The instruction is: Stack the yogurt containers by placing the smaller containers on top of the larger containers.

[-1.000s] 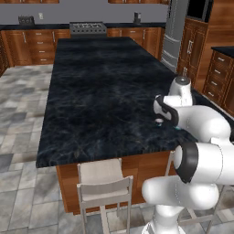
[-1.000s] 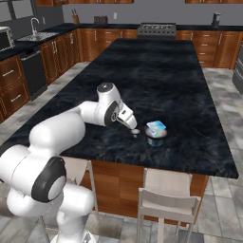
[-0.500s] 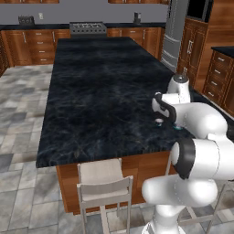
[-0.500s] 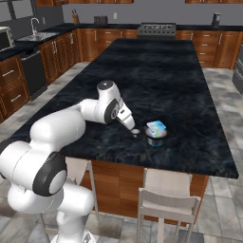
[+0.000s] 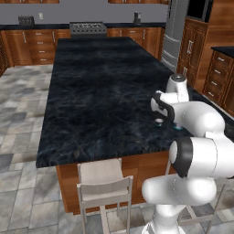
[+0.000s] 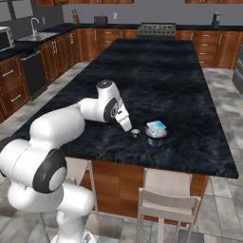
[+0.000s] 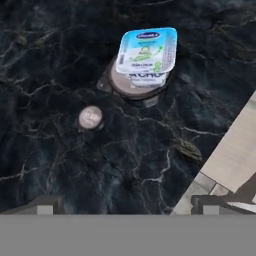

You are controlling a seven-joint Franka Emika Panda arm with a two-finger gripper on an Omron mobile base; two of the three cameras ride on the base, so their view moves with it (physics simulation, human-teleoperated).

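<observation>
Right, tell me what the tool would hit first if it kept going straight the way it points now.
Probably bare dark countertop. The open tool aims down at the marble, short of the small round lid and the blue-topped tub. Depth is hard to judge.

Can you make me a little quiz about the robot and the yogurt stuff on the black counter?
1. True or false: the squarish tub with the light-blue top sits on top of the round, wider container.
2. The tiny round pinkish-topped item is: A) inside the round container, B) alone on the counter beside the stack, C) in the gripper.
3. Fill in: the gripper is ____ and holds nothing.

Key: 1 true. 2 B. 3 open.
</observation>
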